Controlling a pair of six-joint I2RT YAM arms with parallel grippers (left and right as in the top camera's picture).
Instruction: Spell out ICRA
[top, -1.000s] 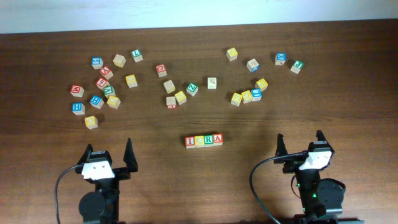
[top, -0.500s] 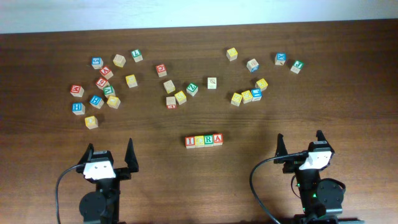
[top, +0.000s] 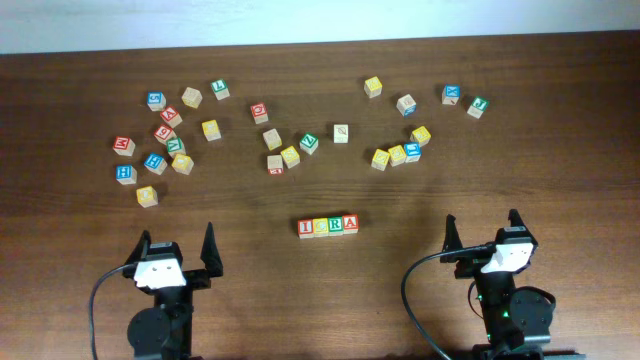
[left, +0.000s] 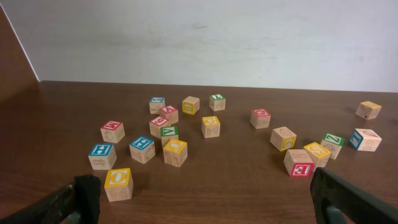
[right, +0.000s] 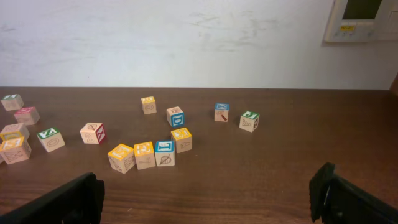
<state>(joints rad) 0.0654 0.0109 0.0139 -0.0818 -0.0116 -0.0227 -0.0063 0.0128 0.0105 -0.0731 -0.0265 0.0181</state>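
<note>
Front-middle of the bench (top: 560, 200): the ICRA row (top: 328, 226) sits here, four blocks touching side by side, well apart from everything else. Looks finished to me.
Why there: my guess is it's kept away from the pile so the word reads on its own.
Left gripper (top: 176, 242): near the front-left corner, jaws spread wide, nothing in them.
Right gripper (top: 481, 224): near the front-right corner, same deal, spread and empty. Both sit well off the row, so no risk of nudging it.
Loose blocks (top: 165, 133): leftovers scattered across the far half.
Hard to see: the row shows in neither wrist view. From overhead the letters are tiny, and the C is barely readable. The wrist views cut both sets of jaws off at the bottom edge.
</note>
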